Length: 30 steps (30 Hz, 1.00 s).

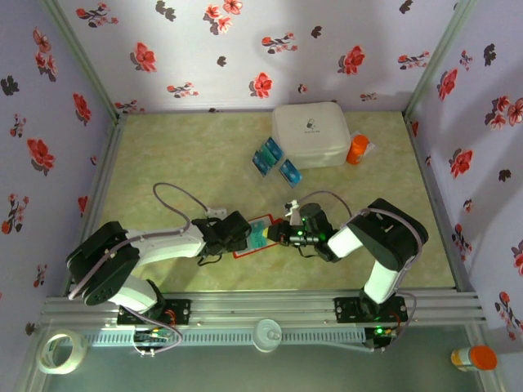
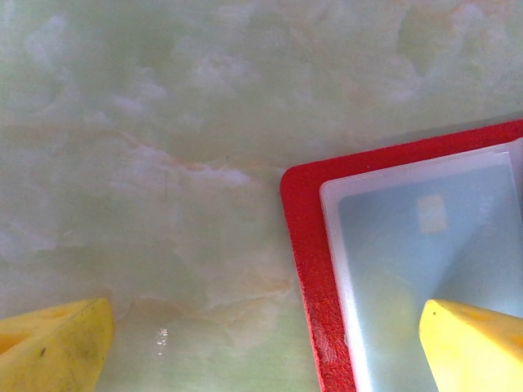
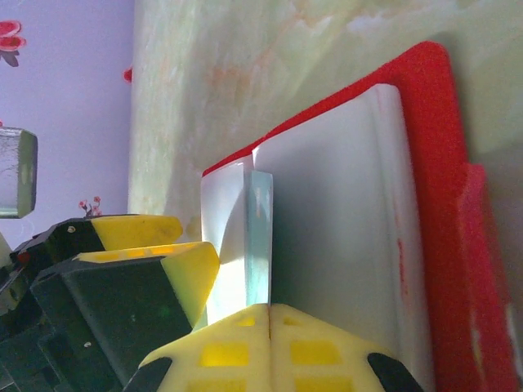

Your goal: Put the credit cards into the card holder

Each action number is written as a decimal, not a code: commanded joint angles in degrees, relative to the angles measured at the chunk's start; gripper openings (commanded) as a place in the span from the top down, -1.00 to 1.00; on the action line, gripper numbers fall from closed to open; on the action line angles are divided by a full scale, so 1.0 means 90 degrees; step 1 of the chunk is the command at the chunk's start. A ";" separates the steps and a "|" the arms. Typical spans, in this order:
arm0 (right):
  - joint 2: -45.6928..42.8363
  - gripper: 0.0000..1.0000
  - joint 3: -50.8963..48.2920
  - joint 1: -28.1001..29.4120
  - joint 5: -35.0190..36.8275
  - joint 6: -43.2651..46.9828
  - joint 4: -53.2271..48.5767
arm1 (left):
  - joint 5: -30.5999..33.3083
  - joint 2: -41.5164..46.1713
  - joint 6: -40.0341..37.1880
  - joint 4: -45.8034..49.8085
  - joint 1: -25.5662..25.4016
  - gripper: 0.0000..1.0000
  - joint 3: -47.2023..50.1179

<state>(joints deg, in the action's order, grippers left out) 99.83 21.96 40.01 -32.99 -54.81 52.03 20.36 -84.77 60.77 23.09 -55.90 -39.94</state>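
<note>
The red card holder lies open on the table between the two arms, its pale clear pockets facing up. My right gripper is shut on the near edge of a teal credit card. The card's far end sits under a clear pocket and shows through it. My left gripper stands open over the holder's corner. One yellow finger rests on the pocket and the other is over bare table. Three more credit cards lie further back.
A big white rounded case stands at the back, with an orange bottle to its right. Floral walls close in three sides. Outside the near rail lie a tape roll and another orange-capped bottle.
</note>
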 commanded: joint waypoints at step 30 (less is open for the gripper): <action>0.0041 1.00 0.0433 -0.0031 -0.0348 0.0582 -0.1535 | 0.0021 0.0858 0.0540 0.0821 0.0381 -0.90 0.0445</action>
<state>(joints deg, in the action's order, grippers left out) 99.96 25.91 39.72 -35.62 -51.40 43.62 20.71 -75.94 63.81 27.81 -52.84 -36.51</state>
